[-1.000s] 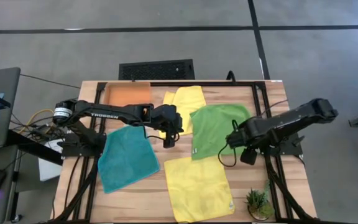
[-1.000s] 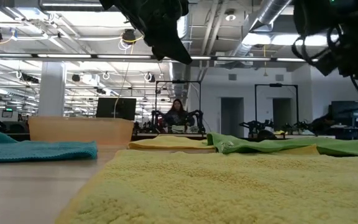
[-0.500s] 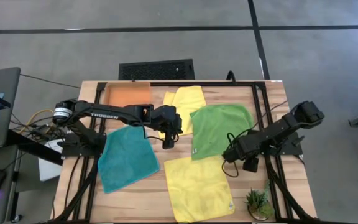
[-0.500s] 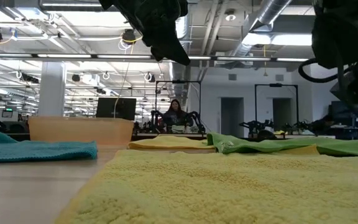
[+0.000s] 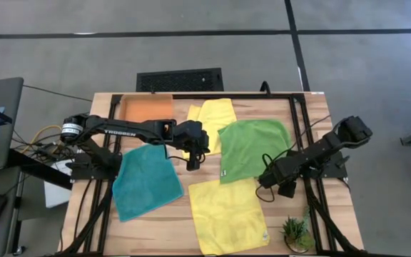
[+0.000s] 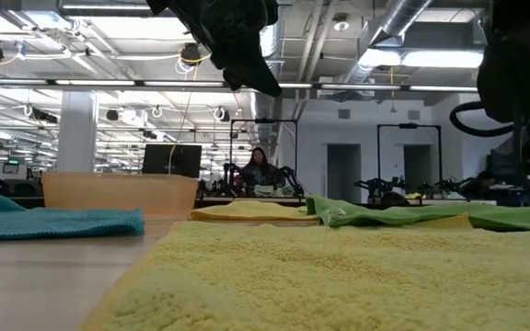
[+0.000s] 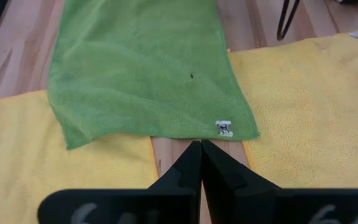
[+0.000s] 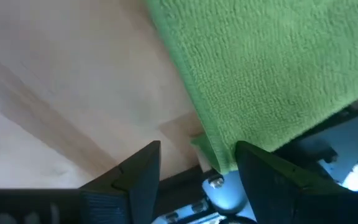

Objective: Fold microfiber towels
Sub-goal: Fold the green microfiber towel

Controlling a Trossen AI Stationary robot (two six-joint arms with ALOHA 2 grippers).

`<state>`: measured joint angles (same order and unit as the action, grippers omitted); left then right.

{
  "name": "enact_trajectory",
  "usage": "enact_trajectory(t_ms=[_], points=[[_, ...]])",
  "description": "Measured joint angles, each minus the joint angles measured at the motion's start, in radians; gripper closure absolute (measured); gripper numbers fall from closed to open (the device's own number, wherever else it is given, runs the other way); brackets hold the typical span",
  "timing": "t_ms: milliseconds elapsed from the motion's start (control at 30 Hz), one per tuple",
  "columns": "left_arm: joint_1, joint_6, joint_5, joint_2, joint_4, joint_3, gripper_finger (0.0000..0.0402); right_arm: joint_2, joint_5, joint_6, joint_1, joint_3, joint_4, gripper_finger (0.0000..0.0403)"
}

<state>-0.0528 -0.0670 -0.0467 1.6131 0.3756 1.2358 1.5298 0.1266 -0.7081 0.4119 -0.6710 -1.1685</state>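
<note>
Dropping low since 1 second ago, the right gripper (image 5: pixel 271 176) now hangs spread at the lime green towel's (image 5: pixel 252 146) corner by the table's right edge, seemingly ready to pinch; the left gripper (image 5: pixel 193 163) waits pressed together mid-table.

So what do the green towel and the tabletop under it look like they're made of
The green towel looks like a soft microfibre-type cloth: its surface shows a fine, matte, looped pile, and a small sewn tag sits at one corner. The tabletop looks like pale wood, probably lightly sealed: long grain streaks run along smooth boards with a faint sheen.
</note>
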Motion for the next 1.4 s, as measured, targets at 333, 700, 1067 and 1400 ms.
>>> enact_trajectory(t_ms=[333,700,1067,1400], points=[[0.0,0.001,0.0,0.0,0.0,0.0,0.0401,0.127,-0.052,-0.063,-0.019,-0.002,0.001,0.017],[0.0,0.001,0.001,0.0,0.0,0.0,0.0401,0.113,-0.131,-0.088,-0.07,-0.013,-0.011,0.0314],[0.0,0.004,0.0,0.0,0.026,0.0,0.0401,0.099,-0.129,0.064,-0.151,-0.078,-0.024,0.0387],[0.0,0.004,0.0,0.0,0.038,0.0,0.0401,-0.016,-0.184,0.14,-0.295,-0.173,-0.035,0.0397]])
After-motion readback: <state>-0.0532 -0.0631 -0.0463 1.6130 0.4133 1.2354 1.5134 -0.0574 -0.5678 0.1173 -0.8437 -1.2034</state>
